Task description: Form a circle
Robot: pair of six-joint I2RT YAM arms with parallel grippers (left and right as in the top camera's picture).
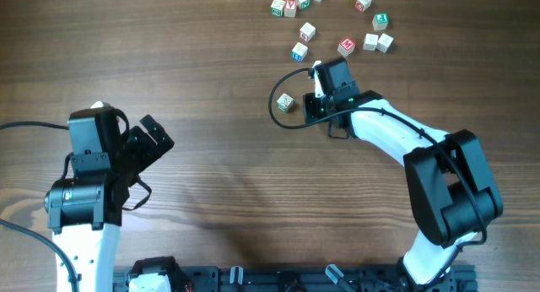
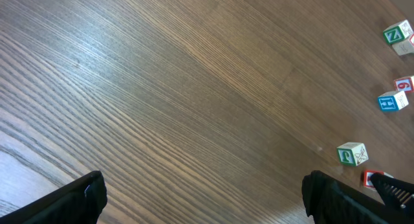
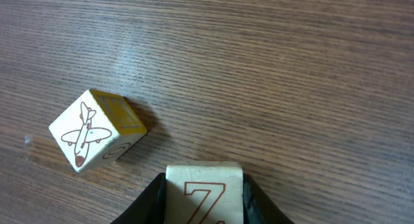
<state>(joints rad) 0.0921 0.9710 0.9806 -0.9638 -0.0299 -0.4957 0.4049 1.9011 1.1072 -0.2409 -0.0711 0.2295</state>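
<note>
While right gripper [image 1: 319,73] pinches whitish wooden red-Z cube [image 3: 204,185], partial ring of tiny wooden letter cubes [image 1: 347,45] lies just ahead; left gripper [image 2: 204,201] spread, farther.

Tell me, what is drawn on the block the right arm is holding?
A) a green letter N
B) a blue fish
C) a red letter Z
C: in the right wrist view, the block clamped in the right end effector shows a red Z on its face.

Dark wood-grain bench [image 1: 211,89]. Near its middle, toward the far edge, a lone airplane cube [image 3: 90,130] lies flat, yellow-framed face beside the drawing, lettering possibly unreadable.
</note>
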